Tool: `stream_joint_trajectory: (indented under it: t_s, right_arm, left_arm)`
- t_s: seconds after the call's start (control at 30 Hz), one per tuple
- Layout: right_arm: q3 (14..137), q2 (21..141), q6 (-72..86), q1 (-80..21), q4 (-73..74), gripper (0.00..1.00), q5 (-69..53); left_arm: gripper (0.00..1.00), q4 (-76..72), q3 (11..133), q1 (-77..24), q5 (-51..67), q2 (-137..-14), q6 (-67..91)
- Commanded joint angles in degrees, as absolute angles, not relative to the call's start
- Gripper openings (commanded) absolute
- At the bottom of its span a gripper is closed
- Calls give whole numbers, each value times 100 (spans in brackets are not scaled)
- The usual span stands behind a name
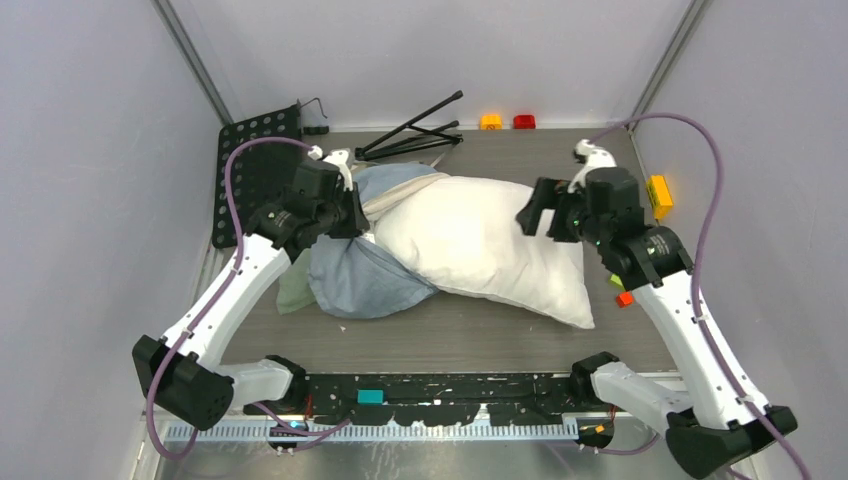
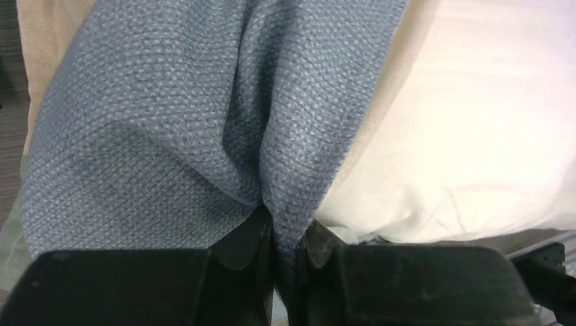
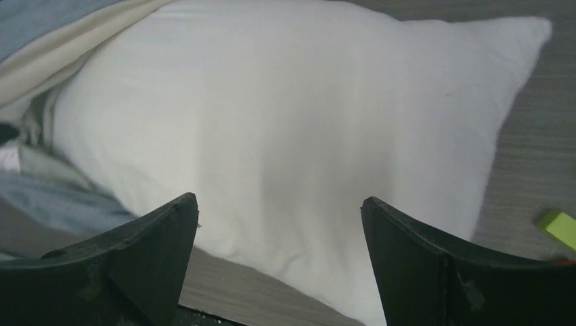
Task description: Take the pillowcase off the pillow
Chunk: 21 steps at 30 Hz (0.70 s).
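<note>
The white pillow (image 1: 480, 245) lies across the table's middle, most of it bare. The pillowcase (image 1: 365, 280), blue-grey with cream lining, is bunched over the pillow's left end. My left gripper (image 1: 352, 212) is shut on a fold of the pillowcase (image 2: 204, 115); the blue-grey cloth runs between its fingers (image 2: 248, 238), with the pillow (image 2: 475, 122) to the right. My right gripper (image 1: 538, 215) is open and empty, held well above the pillow's right end. In the right wrist view the pillow (image 3: 285, 122) fills the space beyond the open fingers (image 3: 149, 238), and the pillowcase (image 3: 47, 20) shows at upper left.
A black perforated plate (image 1: 255, 170) lies at the back left. A black folded stand (image 1: 410, 135) lies at the back. Orange (image 1: 490, 121) and red (image 1: 524, 121) blocks sit at the back edge, a yellow block (image 1: 659, 195) at the right wall, small green and red blocks (image 1: 622, 292) by the right arm.
</note>
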<state>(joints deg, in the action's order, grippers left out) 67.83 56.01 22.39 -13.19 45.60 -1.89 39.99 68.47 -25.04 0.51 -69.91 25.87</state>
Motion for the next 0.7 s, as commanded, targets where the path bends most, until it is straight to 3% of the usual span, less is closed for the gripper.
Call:
stream_joint_trajectory:
  t_s: [0.0, 0.33, 0.67]
  right_arm:
    - [7310, 5502, 1488, -3134, 4812, 94, 1083]
    - [6386, 6142, 1895, -4216, 4371, 94, 2111]
    - [5411, 6985, 2408, -4281, 3647, 94, 2972]
  left_arm:
    - [13, 4080, 7235, -2479, 471, -7040, 2364]
    - [10, 4134, 7230, -2479, 413, -6927, 2338]
    - [10, 4223, 7304, -2479, 291, -6944, 2320]
